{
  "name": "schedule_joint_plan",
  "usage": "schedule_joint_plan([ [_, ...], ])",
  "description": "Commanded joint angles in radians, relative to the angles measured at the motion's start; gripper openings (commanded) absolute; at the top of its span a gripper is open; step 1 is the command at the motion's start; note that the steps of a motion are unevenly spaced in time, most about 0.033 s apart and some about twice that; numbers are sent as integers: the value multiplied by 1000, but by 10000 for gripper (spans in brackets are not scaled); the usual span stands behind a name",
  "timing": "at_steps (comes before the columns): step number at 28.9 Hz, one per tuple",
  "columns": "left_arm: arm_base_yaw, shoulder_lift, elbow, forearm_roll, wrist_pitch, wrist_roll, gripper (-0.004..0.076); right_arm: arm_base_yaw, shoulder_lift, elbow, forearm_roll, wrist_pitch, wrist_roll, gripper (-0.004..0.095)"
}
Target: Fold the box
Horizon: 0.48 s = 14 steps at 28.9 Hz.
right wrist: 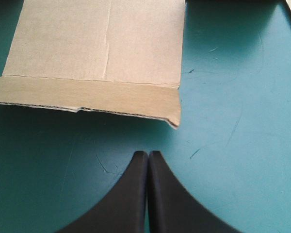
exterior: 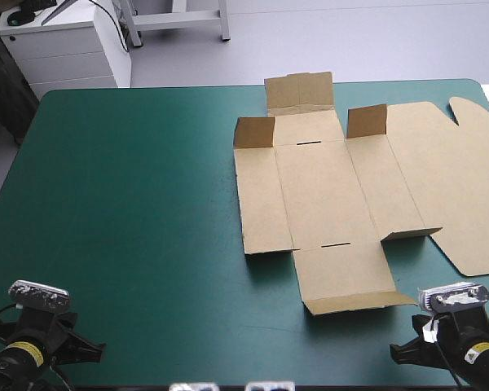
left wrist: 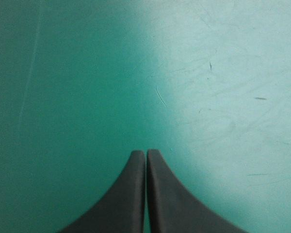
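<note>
With left pincer (left wrist: pixel 146 154) and right pincer (right wrist: pixel 148 154) both pinched shut and empty, and the box (exterior: pixel 326 187) mostly flat toward the table's (exterior: pixel 130 204) 2 o'clock, I'd open the right and scoop the lifted near flap (right wrist: pixel 92 97) at its 10 o'clock.

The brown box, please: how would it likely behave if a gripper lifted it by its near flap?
The box is thin corrugated board, so probably light and fairly stiff. Its creases let several flaps stand up, so it would likely hinge there rather than lift flat.
</note>
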<state>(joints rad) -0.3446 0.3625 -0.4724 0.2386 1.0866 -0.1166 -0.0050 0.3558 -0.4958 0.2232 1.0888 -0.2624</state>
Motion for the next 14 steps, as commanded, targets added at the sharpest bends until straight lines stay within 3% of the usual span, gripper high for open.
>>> schedule_joint_plan([
  [1,-4,8,-24,9,-42,-9,-8,4,10,-28,19,-45,-5,-19],
  [14,-4,39,-56,17,-40,-12,-8,4,10,-28,19,-45,-5,-19],
])
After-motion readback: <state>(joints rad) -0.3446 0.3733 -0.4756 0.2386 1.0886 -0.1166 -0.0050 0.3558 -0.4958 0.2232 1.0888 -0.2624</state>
